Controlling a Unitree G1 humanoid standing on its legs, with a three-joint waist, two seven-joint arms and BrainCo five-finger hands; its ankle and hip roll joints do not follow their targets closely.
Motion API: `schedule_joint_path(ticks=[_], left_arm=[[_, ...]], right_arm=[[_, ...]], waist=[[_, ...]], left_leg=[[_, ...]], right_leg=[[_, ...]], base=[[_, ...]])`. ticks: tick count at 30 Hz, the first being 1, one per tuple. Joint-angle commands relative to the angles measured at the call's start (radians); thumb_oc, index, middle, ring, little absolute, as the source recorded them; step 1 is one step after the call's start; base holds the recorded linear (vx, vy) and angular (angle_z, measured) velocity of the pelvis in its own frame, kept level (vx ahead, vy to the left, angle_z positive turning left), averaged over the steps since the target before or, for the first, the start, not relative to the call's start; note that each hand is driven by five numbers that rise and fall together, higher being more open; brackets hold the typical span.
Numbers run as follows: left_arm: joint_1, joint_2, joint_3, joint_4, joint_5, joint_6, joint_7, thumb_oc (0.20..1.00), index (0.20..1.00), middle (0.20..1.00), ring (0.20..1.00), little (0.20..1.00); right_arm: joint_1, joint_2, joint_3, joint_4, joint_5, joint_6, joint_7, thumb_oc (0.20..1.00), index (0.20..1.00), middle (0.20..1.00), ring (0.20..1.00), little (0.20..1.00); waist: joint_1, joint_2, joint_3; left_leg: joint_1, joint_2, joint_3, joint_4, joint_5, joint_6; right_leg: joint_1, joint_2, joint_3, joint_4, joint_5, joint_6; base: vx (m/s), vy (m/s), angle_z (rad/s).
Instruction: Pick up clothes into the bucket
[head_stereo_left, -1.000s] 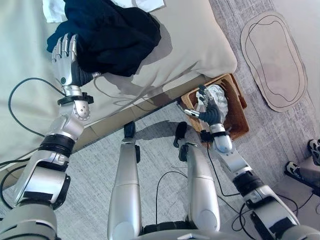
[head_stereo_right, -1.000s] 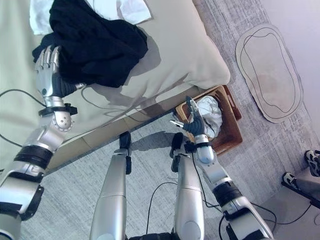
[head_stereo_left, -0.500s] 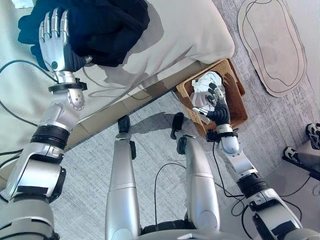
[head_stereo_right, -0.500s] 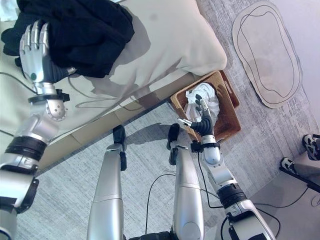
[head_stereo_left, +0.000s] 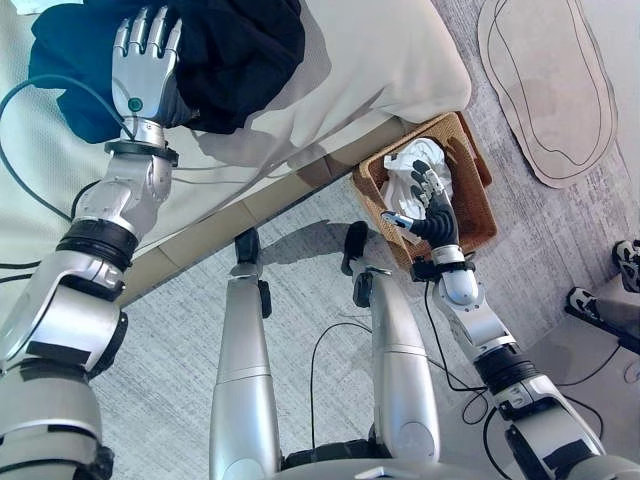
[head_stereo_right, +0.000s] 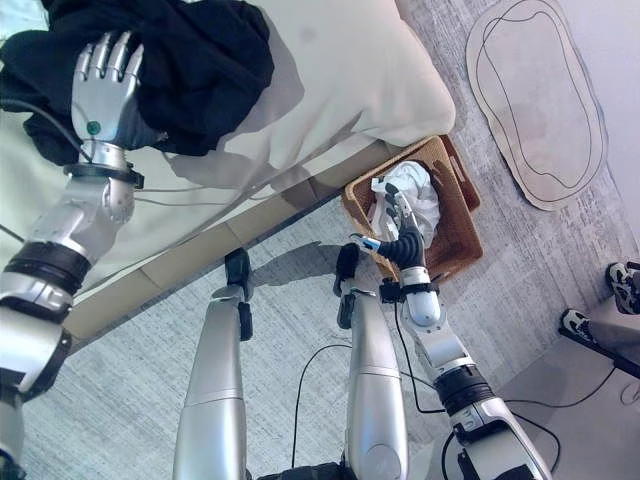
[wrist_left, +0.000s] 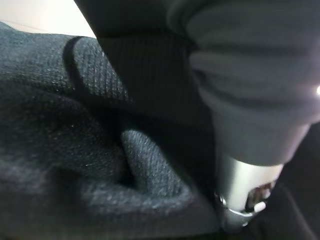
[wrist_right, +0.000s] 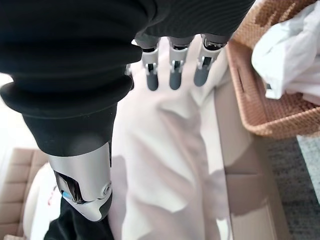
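Two hands are at work; the left hand (head_stereo_left: 143, 60) lies flat on the black clothes (head_stereo_left: 225, 50) heaped on the bed (head_stereo_left: 380, 60), fingers straight, gripping nothing, probably ready to gather the soft knit; the right hand (head_stereo_left: 432, 208) hovers, loosely spread and empty, by the woven wicker bucket (head_stereo_left: 470, 185), which holds crumpled white cloth (head_stereo_right: 412, 192).

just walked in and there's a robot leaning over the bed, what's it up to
The robot is gathering laundry. Its left hand lies with straight fingers on a dark garment heaped on the bed, not gripping it yet. Its right hand is open, held above a wicker basket on the floor beside the bed. A white garment already sits in that basket.
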Motion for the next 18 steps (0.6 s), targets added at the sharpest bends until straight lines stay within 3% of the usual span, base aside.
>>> schedule_joint_path(ticks=[1,11,18], left_arm=[[-0.038,0.023,-0.018,0.035,-0.009,-0.015,-0.105,0.2,0.2,0.2,0.2,0.2],[0.044,0.028,0.032,0.033,-0.021,-0.024,-0.113,0.2,0.2,0.2,0.2,0.2],[0.192,-0.013,0.131,-0.061,-0.055,-0.053,-0.096,0.2,0.2,0.2,0.2,0.2]], right_arm=[[0.026,-0.036,-0.023,-0.062,0.014,-0.049,0.014,1.0,1.0,1.0,1.0,1.0],[0.059,-0.032,-0.04,-0.067,0.024,-0.05,0.03,1.0,1.0,1.0,1.0,1.0],[0.076,-0.018,-0.046,-0.045,0.006,-0.038,0.019,1.0,1.0,1.0,1.0,1.0]], waist=[[-0.008,0.002,-0.037],[0.002,0.007,-0.046],[0.029,0.02,-0.06]], left_leg=[[-0.016,0.009,0.07,-0.005,0.011,0.055],[0.006,0.01,0.074,-0.026,0.022,0.051],[0.114,0.007,0.081,-0.104,0.041,0.046]], right_leg=[[0.034,-0.032,0.037,-0.117,0.111,0.071],[0.049,-0.037,0.032,-0.125,0.114,0.069],[0.149,-0.046,0.013,-0.176,0.122,0.072]], base=[[0.0,0.0,0.0],[0.0,-0.001,0.0],[0.01,-0.009,0.0]])
